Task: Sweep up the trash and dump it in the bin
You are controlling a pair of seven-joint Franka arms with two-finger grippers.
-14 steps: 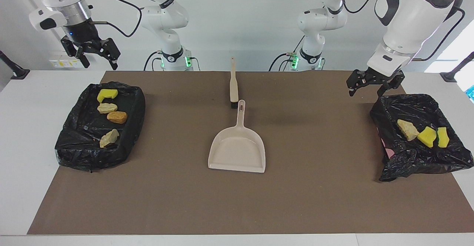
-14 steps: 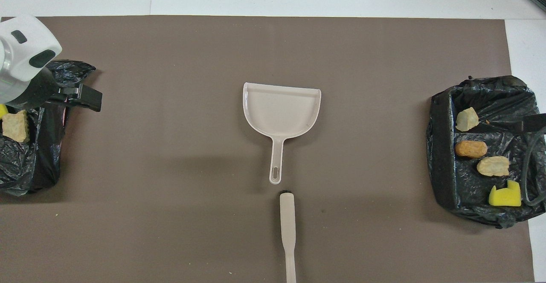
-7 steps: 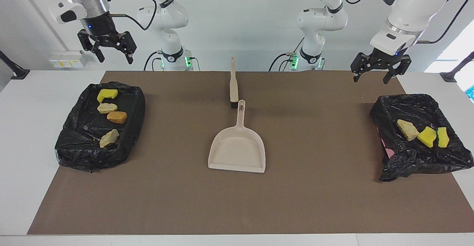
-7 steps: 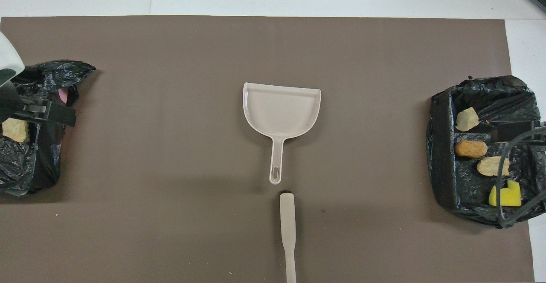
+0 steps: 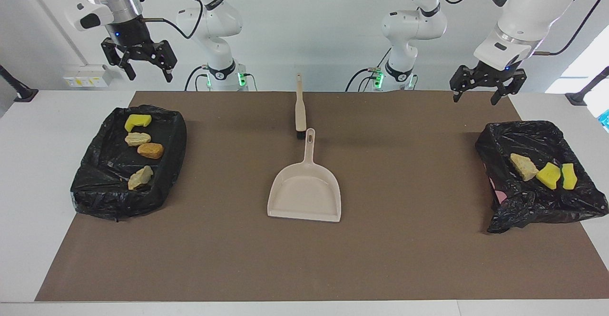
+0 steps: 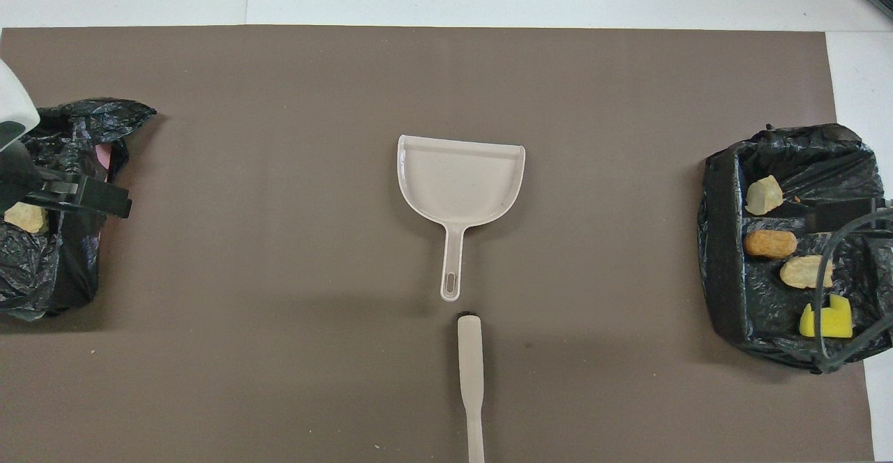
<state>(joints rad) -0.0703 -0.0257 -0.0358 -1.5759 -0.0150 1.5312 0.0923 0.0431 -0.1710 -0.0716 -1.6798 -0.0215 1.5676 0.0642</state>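
All the trash lies in two bins lined with black bags. The bin [image 5: 119, 202] at the right arm's end holds several chunks: a yellow one [image 5: 138, 122], a tan one [image 5: 138, 139], an orange one [image 5: 150, 150] and a beige one [image 5: 140, 177]. The bin [image 5: 537, 211] at the left arm's end holds a tan chunk [image 5: 523, 166] and two yellow ones [image 5: 548, 174]. My right gripper [image 5: 148, 75] hangs open and empty high above its bin. My left gripper [image 5: 476, 99] hangs open and empty over its bin.
A beige dustpan [image 5: 304, 194] [image 6: 460, 177] lies mid-mat, its handle pointing toward the robots. A beige brush [image 5: 299, 109] [image 6: 471, 372] with black bristles lies in line with it, nearer the robots. A brown mat [image 5: 404, 249] covers the white table.
Both grippers have risen slightly from already high up and drifted a little, the left toward the robots and the right toward the mat's middle, still open. In the last half second they barely moved. Trash, dustpan and brush stayed put.
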